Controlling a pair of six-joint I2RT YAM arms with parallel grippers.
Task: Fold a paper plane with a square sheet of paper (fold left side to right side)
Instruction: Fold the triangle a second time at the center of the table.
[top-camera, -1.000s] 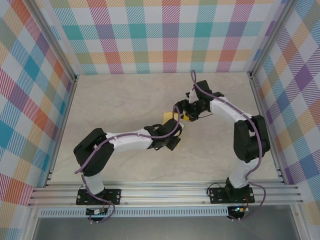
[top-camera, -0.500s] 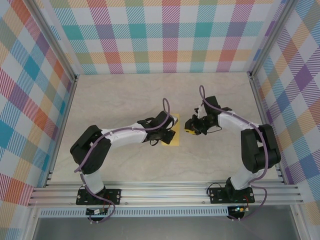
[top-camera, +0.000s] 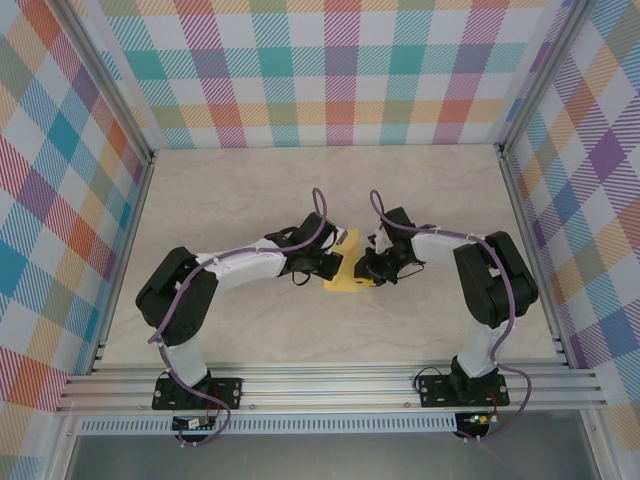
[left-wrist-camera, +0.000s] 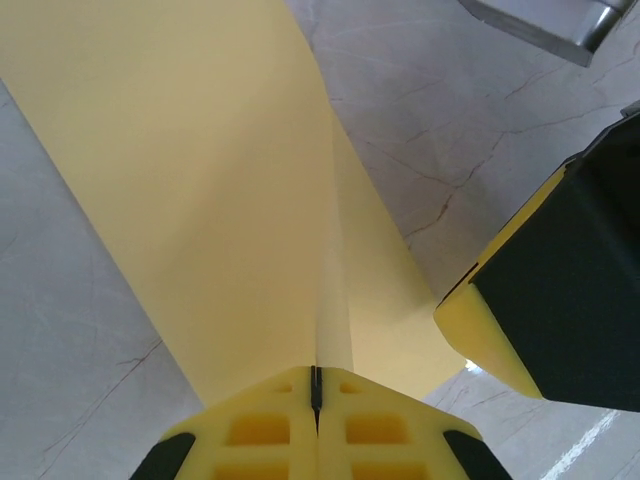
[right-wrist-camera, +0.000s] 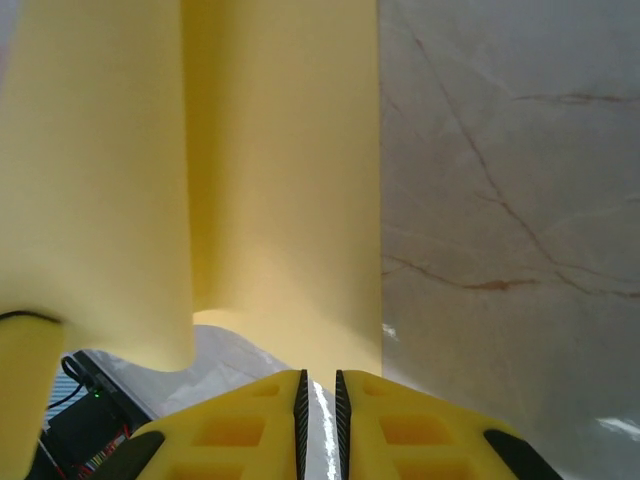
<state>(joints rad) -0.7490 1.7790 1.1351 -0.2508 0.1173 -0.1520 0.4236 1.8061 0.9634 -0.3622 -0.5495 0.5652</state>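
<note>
The square sheet of paper (top-camera: 345, 273) is yellow and bent up off the marble table between my two grippers at the middle of the table. My left gripper (top-camera: 332, 262) is shut on its near edge. In the left wrist view the paper (left-wrist-camera: 200, 180) runs as two curved layers straight into the closed left gripper (left-wrist-camera: 317, 376). My right gripper (top-camera: 368, 270) faces it from the right, and one of its fingers (left-wrist-camera: 560, 290) stands beside the sheet. In the right wrist view the right gripper (right-wrist-camera: 318, 382) has a narrow gap showing bare table, with the paper (right-wrist-camera: 280, 180) just past its tips.
Checked walls and aluminium posts (top-camera: 130, 250) close the table on the left, back and right. A rail (top-camera: 330, 385) with both arm bases runs along the near edge. Bare marble (top-camera: 250, 195) lies around the paper.
The right gripper drew away to the right, then came back left to the paper with its jaws narrowed. The left gripper stayed shut on the paper, which has risen from flat to bent upward.
</note>
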